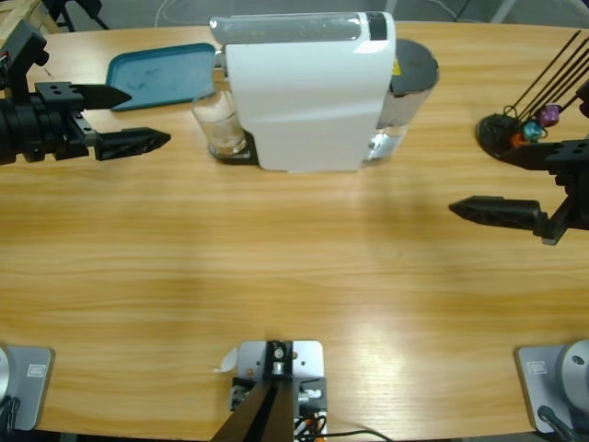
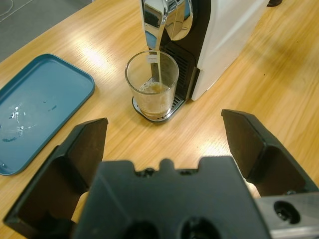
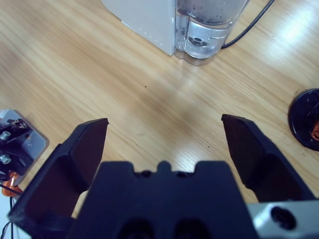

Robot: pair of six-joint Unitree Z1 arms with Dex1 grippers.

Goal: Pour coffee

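A white coffee machine (image 1: 308, 92) stands at the table's far middle. Under its chrome spout (image 2: 154, 22) a clear glass (image 2: 152, 84) sits on the drip grate. A thin stream runs into the glass, which holds a shallow layer of amber coffee (image 2: 153, 89). My left gripper (image 1: 138, 118) is open to the left of the glass (image 1: 219, 124), apart from it; in the left wrist view the left gripper (image 2: 164, 124) points at the glass. My right gripper (image 1: 488, 180) is open over bare wood at the right, and the right gripper (image 3: 164, 124) holds nothing.
A teal tray (image 1: 156, 75) lies at the back left, beside the machine. A black capsule stand (image 1: 506, 129) with coloured capsules is at the far right, close to my right arm. The machine's clear water tank (image 3: 204, 27) and its cable are at the rear.
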